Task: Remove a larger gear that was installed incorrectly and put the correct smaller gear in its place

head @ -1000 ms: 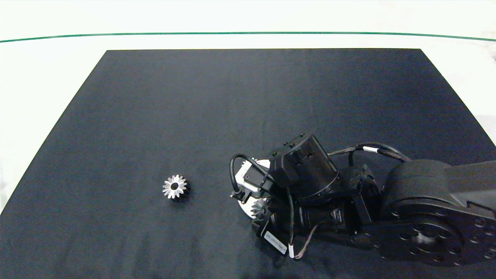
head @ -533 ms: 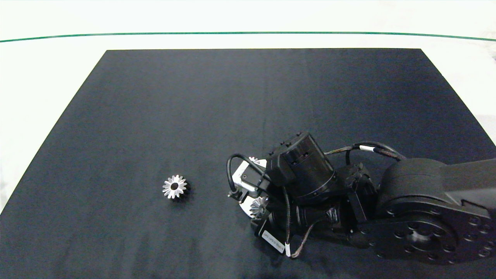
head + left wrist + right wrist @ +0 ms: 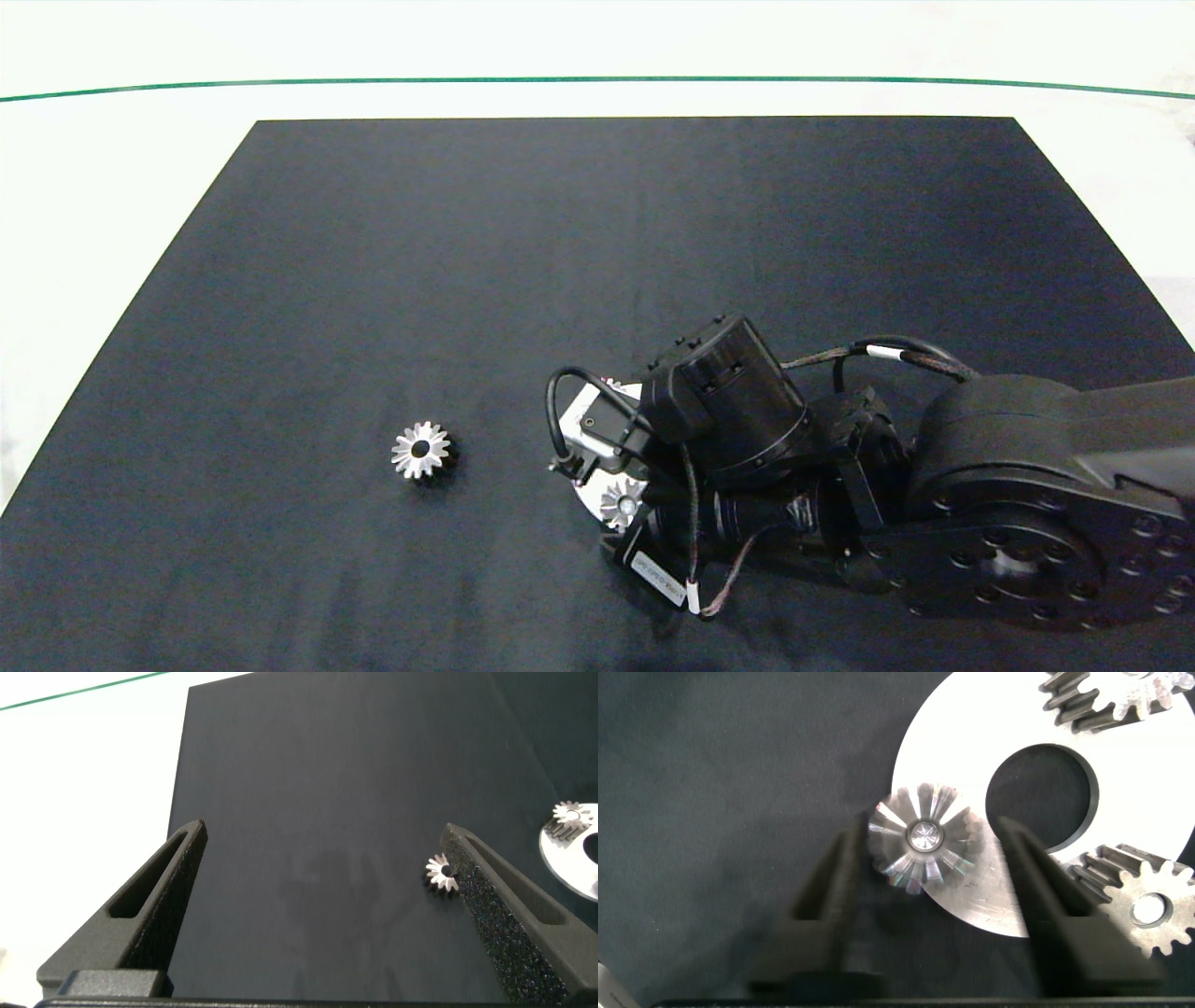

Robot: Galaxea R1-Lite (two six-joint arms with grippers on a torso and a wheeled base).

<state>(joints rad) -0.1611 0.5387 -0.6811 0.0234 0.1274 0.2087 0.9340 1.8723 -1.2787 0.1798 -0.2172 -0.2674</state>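
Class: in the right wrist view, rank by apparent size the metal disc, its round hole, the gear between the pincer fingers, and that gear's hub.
1. metal disc
2. larger gear and round hole: look alike
3. hub

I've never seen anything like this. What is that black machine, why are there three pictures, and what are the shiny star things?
The black machine is a robot arm reaching in over a dark mat. One picture looks down from overhead; the other two come from cameras on the robot's wrists. The right gripper has its two grey fingers open on either side of a star-toothed metal gear that sits on a round metal plate; it is not squeezing it. Two more gears sit on that plate. Another gear lies alone on the mat. The left gripper hangs open above the mat, holding nothing.
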